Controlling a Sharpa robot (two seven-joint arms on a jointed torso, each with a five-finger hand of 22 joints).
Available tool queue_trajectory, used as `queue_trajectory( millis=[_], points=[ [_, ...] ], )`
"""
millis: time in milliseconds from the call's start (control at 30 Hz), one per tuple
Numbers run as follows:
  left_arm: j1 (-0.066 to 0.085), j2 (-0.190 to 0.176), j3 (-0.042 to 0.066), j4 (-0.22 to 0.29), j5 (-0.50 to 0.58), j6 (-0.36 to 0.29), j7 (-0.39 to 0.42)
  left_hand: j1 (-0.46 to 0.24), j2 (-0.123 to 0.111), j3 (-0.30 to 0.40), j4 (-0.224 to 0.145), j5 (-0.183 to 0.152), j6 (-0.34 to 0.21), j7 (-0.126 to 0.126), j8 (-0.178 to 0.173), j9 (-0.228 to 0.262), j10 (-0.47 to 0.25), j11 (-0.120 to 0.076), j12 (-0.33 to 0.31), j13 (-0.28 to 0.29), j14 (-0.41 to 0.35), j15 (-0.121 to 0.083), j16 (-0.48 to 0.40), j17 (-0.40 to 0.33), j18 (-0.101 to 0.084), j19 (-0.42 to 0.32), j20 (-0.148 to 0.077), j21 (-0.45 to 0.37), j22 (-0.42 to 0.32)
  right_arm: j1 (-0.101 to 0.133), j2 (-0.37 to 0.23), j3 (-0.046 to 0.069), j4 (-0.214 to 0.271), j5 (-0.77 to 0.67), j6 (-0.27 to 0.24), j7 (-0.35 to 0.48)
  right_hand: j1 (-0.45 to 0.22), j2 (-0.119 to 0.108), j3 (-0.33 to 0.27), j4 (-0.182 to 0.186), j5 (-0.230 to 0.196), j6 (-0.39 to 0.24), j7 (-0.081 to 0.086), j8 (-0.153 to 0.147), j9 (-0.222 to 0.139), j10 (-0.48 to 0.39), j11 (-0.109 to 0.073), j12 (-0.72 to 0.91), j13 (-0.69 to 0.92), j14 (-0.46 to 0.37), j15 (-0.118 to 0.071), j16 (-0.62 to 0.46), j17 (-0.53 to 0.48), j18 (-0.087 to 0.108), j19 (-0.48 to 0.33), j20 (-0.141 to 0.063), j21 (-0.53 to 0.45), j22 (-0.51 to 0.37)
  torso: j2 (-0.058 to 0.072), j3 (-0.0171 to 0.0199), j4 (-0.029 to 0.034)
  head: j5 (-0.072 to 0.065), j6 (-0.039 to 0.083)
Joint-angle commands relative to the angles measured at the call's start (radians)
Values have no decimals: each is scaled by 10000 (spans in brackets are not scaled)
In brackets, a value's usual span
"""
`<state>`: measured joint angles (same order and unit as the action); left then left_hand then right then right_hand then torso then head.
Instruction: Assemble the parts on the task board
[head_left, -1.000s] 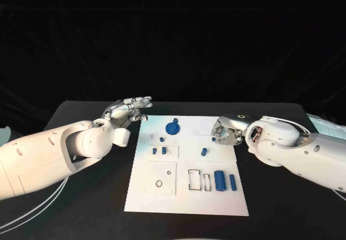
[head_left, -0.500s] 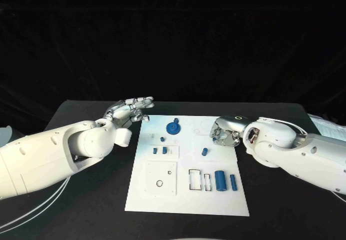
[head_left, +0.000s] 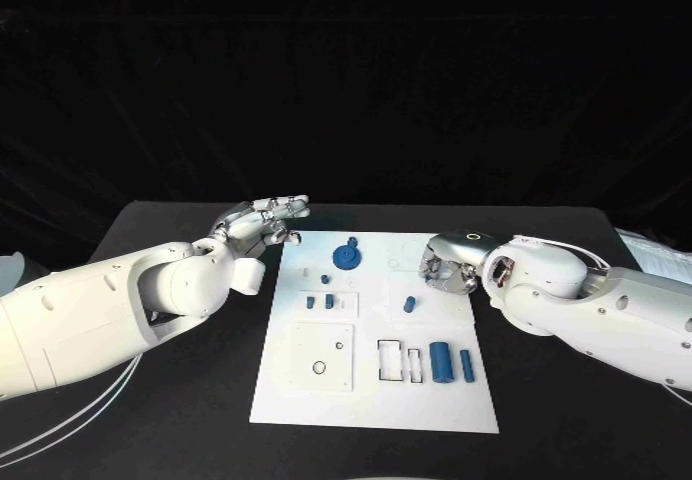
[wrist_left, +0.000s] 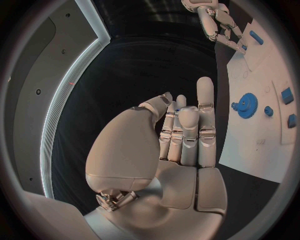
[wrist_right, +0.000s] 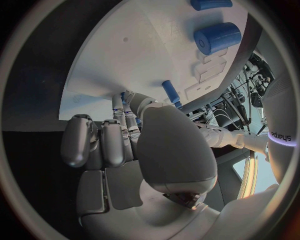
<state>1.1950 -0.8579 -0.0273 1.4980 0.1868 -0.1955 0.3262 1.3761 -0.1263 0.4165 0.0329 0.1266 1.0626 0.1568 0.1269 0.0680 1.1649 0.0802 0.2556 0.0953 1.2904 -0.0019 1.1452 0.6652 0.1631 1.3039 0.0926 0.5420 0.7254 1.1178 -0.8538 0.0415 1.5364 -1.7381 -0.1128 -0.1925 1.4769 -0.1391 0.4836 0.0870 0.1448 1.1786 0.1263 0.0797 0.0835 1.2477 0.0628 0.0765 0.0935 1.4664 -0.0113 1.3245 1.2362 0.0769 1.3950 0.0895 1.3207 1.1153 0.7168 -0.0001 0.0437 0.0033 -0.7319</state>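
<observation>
The left silver hand (head_left: 264, 222) hangs just off the far left corner of the flat white task board (head_left: 433, 395). Its fingers stand up straight and close together, with the thumb bent in, and it holds nothing. It touches nothing that I can see.

Next comes the round blue toothed wheel (head_left: 346, 256), sitting on the far part of the board, a little to the right of that hand. Below it are some tiny blue blocks (head_left: 320, 300).

Further right lies a short blue peg (head_left: 410, 303), near the middle of the board. Its long side points mostly from far to near, tilted a bit.

The right silver hand (head_left: 450, 270) is at the board's right edge, just beside that peg and up a little from it. It is the nearer hand to the peg, so I think it will reach there. Its fingers are curled in. I cannot tell if something small is tucked inside.

The fat blue cylinder (head_left: 440, 361) and a thinner blue rod (head_left: 466, 364) lie side by side near the front, both pointing far to near.
</observation>
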Motion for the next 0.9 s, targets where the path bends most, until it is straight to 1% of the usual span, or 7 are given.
queue_trajectory(
  millis=[33,200,333,467,633,767,900],
  points=[
    [-2,20,4,29,-110,190,32,30,57,10,-75,3,-37,43,-27,-9,-71,17,38,13,-63,-11,-68,-15,171,-60,2,-54,-14,-142,37,-78,-9,-844,509,-387,34,120,230,-114,69,98,-5,48,34,134,-40,69,-4,491,-114,-9,-48,114,86,-36,70,58,4,2,4,5,5],
    [-7,25,4,41,-162,201,81,-22,-42,-8,-133,446,-401,167,-187,-38,-239,113,103,10,-114,56,-49,-71,161,-107,48,-44,-15,-193,57,-77,-13,-1098,213,-478,-167,27,554,-252,23,148,-11,23,68,219,-58,42,-72,489,-127,-9,-91,109,108,-67,97,84,5,-3,-4,-21,7],
    [-10,33,6,32,-209,226,104,-27,-48,-8,-138,462,-420,174,-194,-37,-250,118,109,10,-114,61,-41,-64,161,-110,52,-41,-14,-217,55,-76,61,-1065,-137,-410,-359,-28,726,-331,-203,184,-22,6,97,264,-68,18,-122,486,-135,0,-112,108,112,-74,102,87,4,-6,-13,-3,-16],
    [-11,42,7,16,-227,247,96,-16,-39,3,-148,479,-432,176,-195,-34,-258,118,120,12,-119,64,-41,-75,162,-113,55,-39,-13,-230,35,-73,146,-955,-559,-318,-404,-35,760,-349,-251,194,-23,3,105,277,-67,14,-133,490,-137,19,-93,105,118,-76,112,103,4,16,-9,5,-31],
    [-12,62,8,12,-290,267,67,24,-9,46,-184,505,-449,181,-193,-27,-284,123,145,14,-128,67,-29,-82,166,-122,61,-30,-10,-236,-48,-57,234,-827,-951,-306,-420,-19,819,-377,-264,199,-27,-3,112,291,-73,11,-142,495,-142,38,-77,103,126,-80,123,121,6,-3,18,14,-63],
    [-11,69,9,1,-346,262,50,24,-9,46,-184,505,-449,181,-193,-27,-284,123,145,14,-128,67,-29,-82,166,-122,61,-30,-10,-222,-155,-7,306,-747,-1182,-339,-426,-18,854,-397,-262,197,-27,-9,114,296,-74,8,-148,495,-144,38,-82,103,127,-82,124,120,1,-5,-16,34,-41],
    [-11,76,9,28,-366,317,-15,22,-11,58,-198,509,-478,193,-202,-26,-314,133,156,13,-49,71,91,135,167,-115,65,-16,-3,-190,-295,73,442,-699,-1441,-377,-463,-40,926,-429,-299,172,-18,-33,115,278,-65,-13,-166,489,-140,23,-113,106,119,-82,117,105,0,-10,-8,9,-41]
  ],
)
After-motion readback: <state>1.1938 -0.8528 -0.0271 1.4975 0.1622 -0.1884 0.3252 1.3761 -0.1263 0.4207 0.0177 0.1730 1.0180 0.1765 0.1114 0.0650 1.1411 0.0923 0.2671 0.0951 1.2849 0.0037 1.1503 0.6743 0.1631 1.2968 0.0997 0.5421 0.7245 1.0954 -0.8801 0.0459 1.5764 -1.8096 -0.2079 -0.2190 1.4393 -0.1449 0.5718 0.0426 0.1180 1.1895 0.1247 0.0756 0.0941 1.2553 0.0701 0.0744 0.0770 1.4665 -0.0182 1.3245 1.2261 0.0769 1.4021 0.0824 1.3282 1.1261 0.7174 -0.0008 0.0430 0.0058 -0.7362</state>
